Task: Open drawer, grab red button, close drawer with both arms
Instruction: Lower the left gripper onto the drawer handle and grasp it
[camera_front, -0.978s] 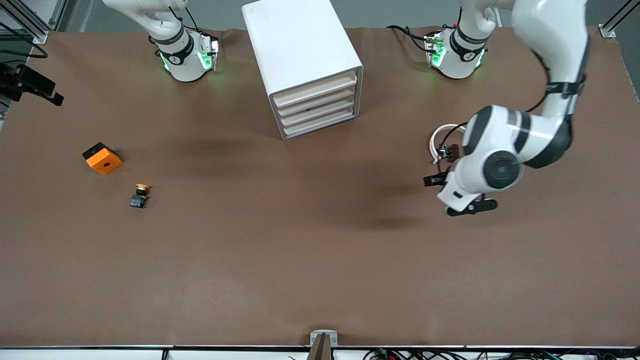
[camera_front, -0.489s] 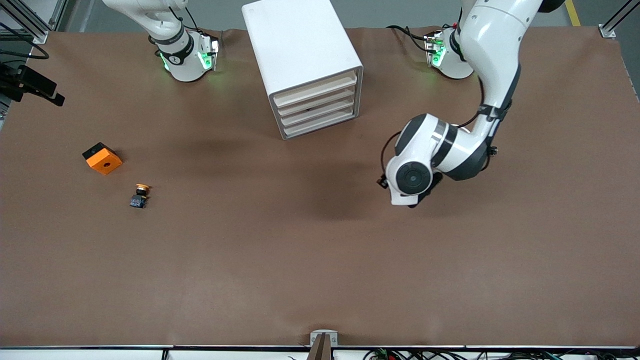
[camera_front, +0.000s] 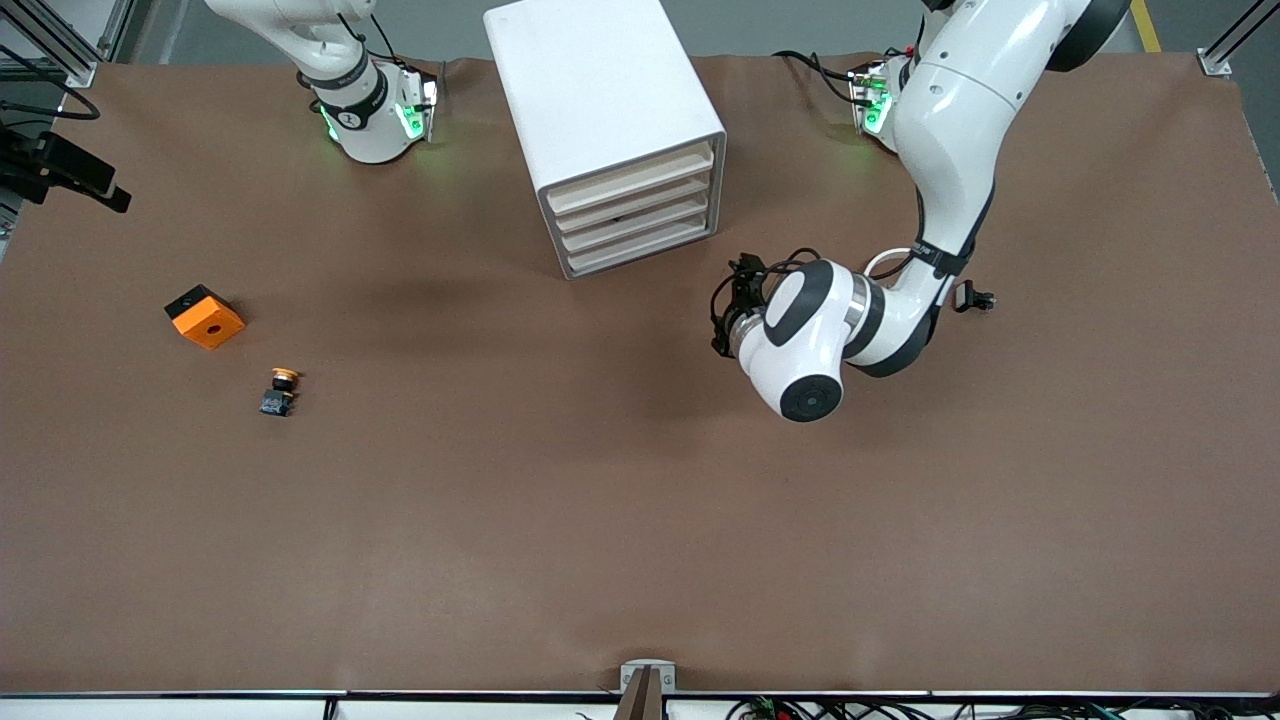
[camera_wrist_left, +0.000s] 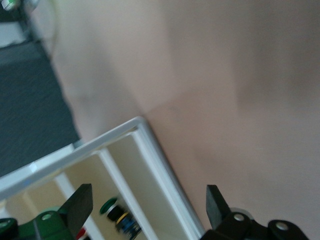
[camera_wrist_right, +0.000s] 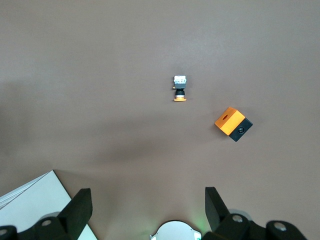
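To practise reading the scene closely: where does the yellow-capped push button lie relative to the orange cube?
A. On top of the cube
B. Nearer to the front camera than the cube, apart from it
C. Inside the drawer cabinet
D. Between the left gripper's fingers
B: the yellow-capped push button lies lower in the front view than the orange cube, with bare table between them.

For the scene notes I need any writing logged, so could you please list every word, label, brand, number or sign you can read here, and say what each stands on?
No text can be read in any view.
Black band near the right arm's base: a small white mark, too small to read.
Black band near the left arm's base: a similar white mark, too small to read.
Drawer cabinet, orange cube, yellow-capped button: no markings show.
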